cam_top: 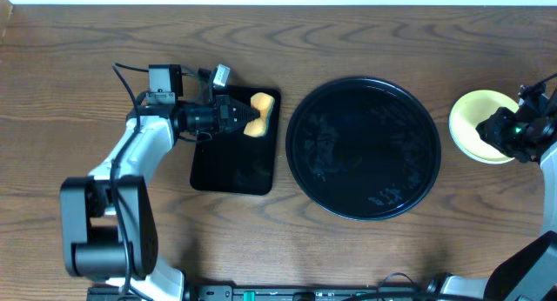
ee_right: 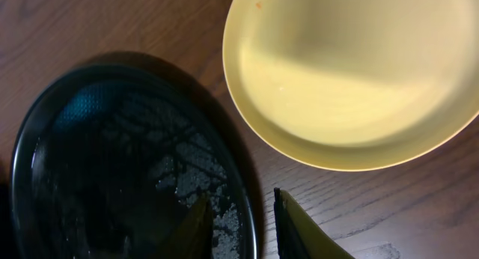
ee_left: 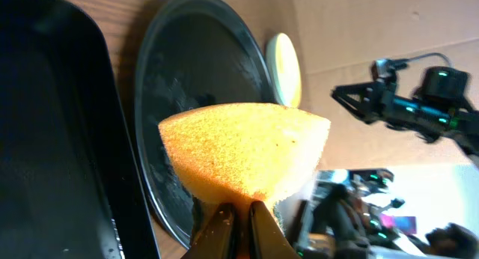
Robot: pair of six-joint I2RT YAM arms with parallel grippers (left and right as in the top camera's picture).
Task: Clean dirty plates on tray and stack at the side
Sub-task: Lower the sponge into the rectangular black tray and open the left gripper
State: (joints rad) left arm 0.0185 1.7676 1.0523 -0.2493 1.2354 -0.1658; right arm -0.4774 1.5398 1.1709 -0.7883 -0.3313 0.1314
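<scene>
Now our left gripper [cam_top: 246, 118] pinches a sponge [cam_top: 261, 102] tight above the small tray [cam_top: 233, 166]. Our right gripper [ee_right: 239, 210], slightly parted and empty, hovers by the yellow plate [ee_right: 352, 72], which sits just right of the round tray [cam_top: 363, 149].

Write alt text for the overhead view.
The left gripper pinches a yellow sponge over a small rectangular tray. A round black tray, smeared and without plates, sits mid-table; the right gripper hovers at a yellow plate beside it.
</scene>
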